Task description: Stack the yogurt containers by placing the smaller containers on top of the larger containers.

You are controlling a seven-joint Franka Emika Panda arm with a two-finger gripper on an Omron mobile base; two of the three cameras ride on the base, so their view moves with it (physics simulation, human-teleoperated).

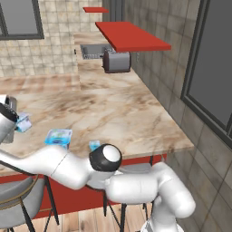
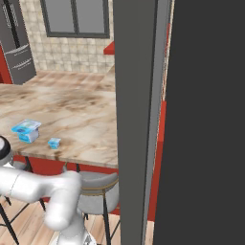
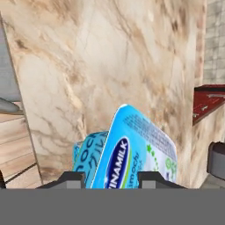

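Mid-sized light-blue plastic yogurt tub (image 3: 132,151) sits tilted between the two dark fingertips of the gripper (image 3: 110,178) at lower centre of hand view; jaws partly closed, clamped on it, above the marble counter (image 3: 110,52); in left base view, widest light-blue tub (image 1: 59,137) lower left, tiny blue cup (image 1: 94,145) beside it.

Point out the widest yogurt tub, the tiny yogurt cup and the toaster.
widest yogurt tub (image 1: 58,136), left base view, its flat top.
tiny yogurt cup (image 2: 54,142), right base view, its lid.
toaster (image 1: 117,61), left base view, its front face.
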